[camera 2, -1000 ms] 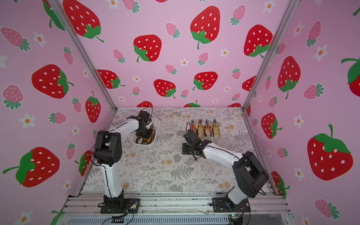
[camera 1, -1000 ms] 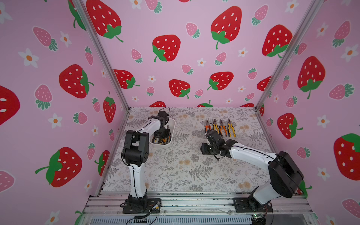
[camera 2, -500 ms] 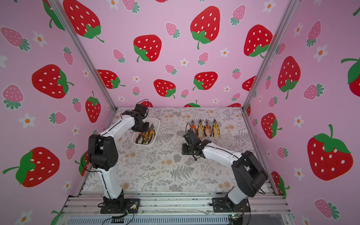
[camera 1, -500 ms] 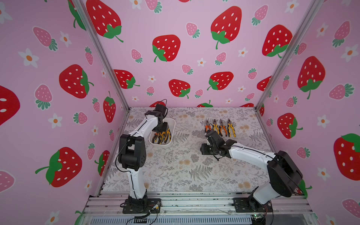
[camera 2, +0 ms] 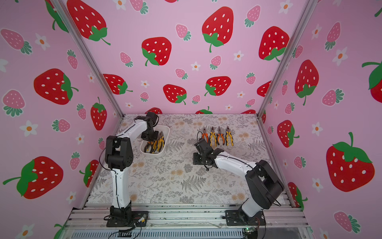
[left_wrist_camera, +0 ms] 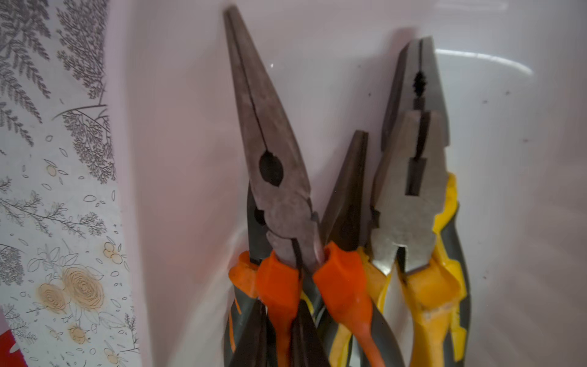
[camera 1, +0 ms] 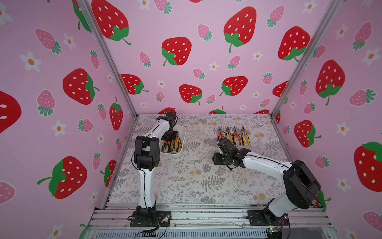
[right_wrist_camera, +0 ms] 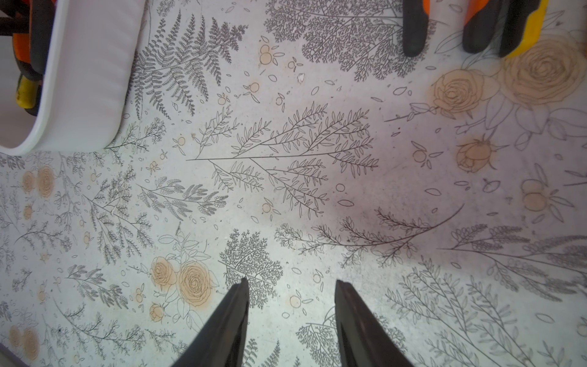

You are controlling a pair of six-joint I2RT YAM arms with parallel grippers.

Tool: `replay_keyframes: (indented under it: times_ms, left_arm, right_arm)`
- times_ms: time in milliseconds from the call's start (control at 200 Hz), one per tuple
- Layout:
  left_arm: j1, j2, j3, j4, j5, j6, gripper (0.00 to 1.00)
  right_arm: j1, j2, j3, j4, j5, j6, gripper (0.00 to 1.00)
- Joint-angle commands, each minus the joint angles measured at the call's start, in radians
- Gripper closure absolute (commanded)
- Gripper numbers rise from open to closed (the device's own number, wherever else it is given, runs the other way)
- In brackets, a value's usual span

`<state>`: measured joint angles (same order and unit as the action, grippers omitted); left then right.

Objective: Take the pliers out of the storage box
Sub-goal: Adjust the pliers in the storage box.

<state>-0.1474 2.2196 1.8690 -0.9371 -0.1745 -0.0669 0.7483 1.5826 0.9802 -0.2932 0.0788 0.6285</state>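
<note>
Parted fingers (right_wrist_camera: 222,327) over floral tabletop (right_wrist_camera: 317,190)

I note a worktop (camera 1: 192,175) in grey fern and rose print, pink strawberry walls (camera 1: 206,31) on three sides, a metal rail (camera 1: 206,215) along the front.

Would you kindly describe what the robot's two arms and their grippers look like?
Both the left arm and the right arm have glossy white link shells, bulky black joint housings and thin black cables running along them. The right gripper has two dark, tapering fingers.
</note>
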Motion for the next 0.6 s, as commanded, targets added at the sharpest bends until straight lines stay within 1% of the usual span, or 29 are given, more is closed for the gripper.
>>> replay_keyframes:
  times_ms: [0, 125, 240, 435, 595]
  left_arm:
    - [0.005, 0.009, 0.029, -0.028, 0.013, 0.006, 0.84]
    - [0.005, 0.000, -0.001, -0.011, 0.036, -0.002, 0.71]
    - [0.005, -0.030, -0.050, 0.004, 0.059, -0.013, 0.65]
    - [0.005, -0.101, -0.151, 0.011, 0.106, -0.054, 0.64]
    - [0.005, -0.115, -0.186, 0.016, 0.145, -0.075, 0.64]
  right_arm:
    - [0.003, 0.017, 0.011, 0.005, -0.008, 0.002, 0.51]
    - [0.004, 0.022, 0.012, 0.007, -0.010, 0.002, 0.51]
    - [0.003, 0.024, 0.015, 0.007, -0.011, 0.002, 0.51]
    - [0.004, 0.025, 0.015, 0.007, -0.014, 0.002, 0.51]
    - [0.004, 0.025, 0.014, 0.009, -0.020, 0.002, 0.51]
